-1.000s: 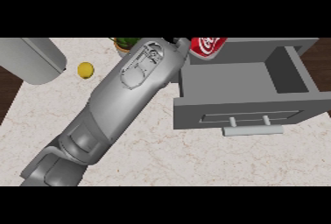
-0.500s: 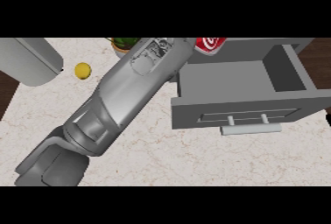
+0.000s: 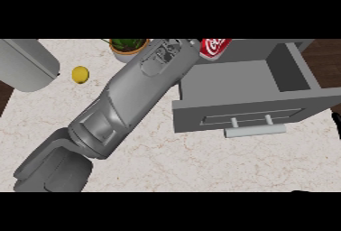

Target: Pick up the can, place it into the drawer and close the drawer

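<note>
Can [image 3: 214,47] — at the open drawer [image 3: 256,115] back edge, apparently not yet dropped in; my hand's fingers hidden, cannot tell — placing and closing remain.

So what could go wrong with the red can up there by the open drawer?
The red can sits at the view's top edge, partly out of sight, so a grasp could miss or tip it. The grey forearm reaches past the potted plant and might bump it. The open drawer has a raised wall the can could clip going in.
</note>
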Motion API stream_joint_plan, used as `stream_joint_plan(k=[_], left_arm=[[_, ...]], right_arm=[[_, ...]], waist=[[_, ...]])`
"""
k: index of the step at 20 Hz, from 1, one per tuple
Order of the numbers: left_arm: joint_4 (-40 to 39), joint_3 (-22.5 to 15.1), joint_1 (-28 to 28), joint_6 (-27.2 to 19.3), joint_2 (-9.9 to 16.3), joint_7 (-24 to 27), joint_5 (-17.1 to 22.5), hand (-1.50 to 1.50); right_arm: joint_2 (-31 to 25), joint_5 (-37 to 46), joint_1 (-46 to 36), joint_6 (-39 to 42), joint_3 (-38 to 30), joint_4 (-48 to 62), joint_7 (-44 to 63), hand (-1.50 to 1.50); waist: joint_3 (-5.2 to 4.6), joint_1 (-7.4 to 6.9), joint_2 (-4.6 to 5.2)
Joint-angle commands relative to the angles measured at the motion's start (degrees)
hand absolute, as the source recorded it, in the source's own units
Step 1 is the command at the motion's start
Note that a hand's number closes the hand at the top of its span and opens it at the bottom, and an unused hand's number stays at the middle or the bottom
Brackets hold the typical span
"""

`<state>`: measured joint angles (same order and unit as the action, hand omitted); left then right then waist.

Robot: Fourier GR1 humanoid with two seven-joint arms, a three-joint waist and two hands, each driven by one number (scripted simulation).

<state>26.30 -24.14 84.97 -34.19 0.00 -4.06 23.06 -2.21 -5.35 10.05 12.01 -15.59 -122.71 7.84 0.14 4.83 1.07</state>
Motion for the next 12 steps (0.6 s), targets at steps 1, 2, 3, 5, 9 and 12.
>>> stream_joint_plan(k=[1,2,3,5,9,12], left_arm=[[0.2,-3.83,-2.82,-1.31,0.0,2.52,2.56,1.5],[-1.93,-4.06,-1.13,-1.66,0.0,3.0,2.25,1.5],[-3.94,-3.03,1.79,-1.64,0.0,2.15,2.21,1.5],[-1.71,-7.75,-1.98,-4.0,0.0,2.76,2.45,1.5],[-4.5,-8.11,-0.63,-2.82,0.0,3.81,3.73,1.5],[-5.63,-8.95,-1.29,-2.55,0.0,6.11,3.95,1.5]], right_arm=[[-0.21,0.33,-0.4,0.26,-0.37,1.49,-1.49,-1.5],[0.32,1.26,-2.7,-1.12,1.63,-0.49,1.14,-1.5],[0.84,0.8,-1.18,0.28,1.26,2.24,-2.71,-1.5],[-0.83,-0.87,-1.98,1.03,-1.26,4.3,-3.53,-1.5],[-0.43,0.43,-3.24,-0.29,0.44,1.58,-0.83,-1.5],[-2.26,-0.66,-6.17,-0.85,-0.91,2.0,2.15,-1.5]], waist=[[0.01,-0.05,-0.08],[0.0,0.75,0.28],[0.08,1.36,0.52],[0.1,1.4,0.31],[0.03,1.61,0.54],[0.0,1.45,0.69]])
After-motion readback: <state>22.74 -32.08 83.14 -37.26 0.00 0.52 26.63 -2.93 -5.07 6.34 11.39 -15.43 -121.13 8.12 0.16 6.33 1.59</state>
